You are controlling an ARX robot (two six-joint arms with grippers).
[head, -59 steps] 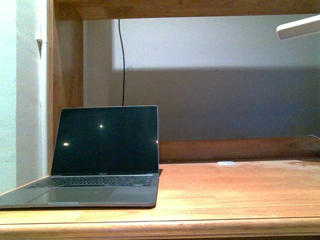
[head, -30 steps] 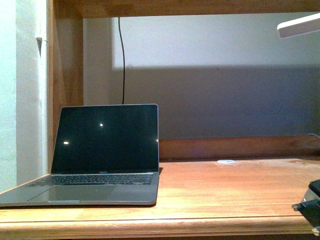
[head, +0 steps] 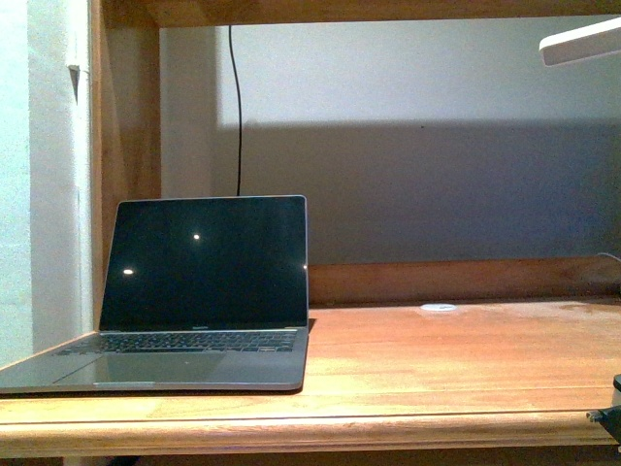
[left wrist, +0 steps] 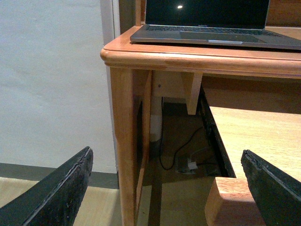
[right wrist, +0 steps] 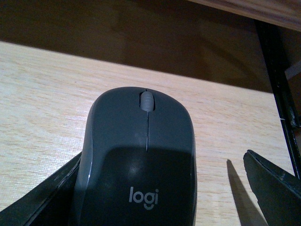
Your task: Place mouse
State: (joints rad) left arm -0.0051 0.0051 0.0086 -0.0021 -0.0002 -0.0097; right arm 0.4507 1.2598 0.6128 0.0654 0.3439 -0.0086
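In the right wrist view the mouse (right wrist: 141, 160), dark grey and domed with a scroll wheel and a "logi" mark, rests on a pale wooden shelf (right wrist: 42, 94). My right gripper (right wrist: 162, 160) is open around it. One finger lies against the mouse's side and the other finger (right wrist: 270, 188) stands well apart from it. My left gripper (left wrist: 165, 153) is open with nothing in it, low down beside the desk's front corner leg (left wrist: 123, 141). The mouse does not show in the front view.
An open laptop (head: 199, 282) with a dark screen stands on the left of the wooden desk (head: 437, 379). A small flat white disc (head: 439, 307) lies near the back. A lamp head (head: 582, 41) hangs top right. A dark part of my right arm (head: 611, 413) shows at the lower right, in front of the desk edge.
In the front view the scene has shifted up a little. A dark part of my right arm appeared at the lower right edge and has since sunk lower.
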